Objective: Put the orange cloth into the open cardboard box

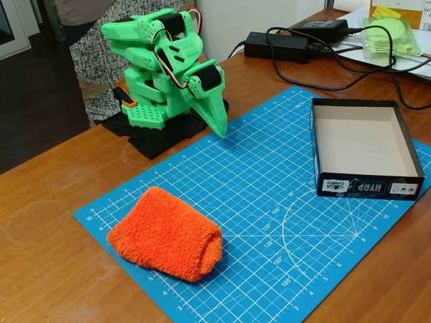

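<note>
Nothing is grasped yet: the claw (219,126) sits folded at upper left, so it must reach down-frame to the orange cloth (166,233), then carry it right to the open cardboard box (364,171).

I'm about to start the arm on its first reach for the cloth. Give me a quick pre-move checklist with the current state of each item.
1. Orange cloth lying free on the blue cutting mat: ok.
2. Open cardboard box empty and top open: ok.
3. Mat between cloth and box unobstructed: ok.
4. Gripper folded by the base, holding nothing: ok.
5. Gripper open enough for the cloth: cannot tell.
6. Black cables lying behind the box, off the mat: ok.
</note>
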Tool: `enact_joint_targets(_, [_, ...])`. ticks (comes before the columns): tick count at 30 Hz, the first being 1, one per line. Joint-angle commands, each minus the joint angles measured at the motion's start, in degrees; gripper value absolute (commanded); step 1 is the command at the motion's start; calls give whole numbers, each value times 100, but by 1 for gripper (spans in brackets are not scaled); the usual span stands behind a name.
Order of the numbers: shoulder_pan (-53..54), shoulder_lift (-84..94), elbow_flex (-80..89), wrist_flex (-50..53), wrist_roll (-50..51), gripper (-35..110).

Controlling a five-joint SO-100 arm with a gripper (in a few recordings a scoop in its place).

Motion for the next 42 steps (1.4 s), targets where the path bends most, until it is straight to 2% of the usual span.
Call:
enact_joint_targets(1, [360,88,-18,105,387,0])
enact_joint_targets(19, [633,88,-18,105,615,0])
enact_joint_targets(23, [290,88,-18,88,396,0])
enact_joint_targets(31, [404,88,-26,-26,-149,0])
enact_joint_targets(35, [905,-9,-791,-105,123,7])
enact_joint_targets(38, [1573,-1529,-2417,-360,773,19])
enact_joint_targets(42, [2672,-4983,-4922,-264,1688,20])
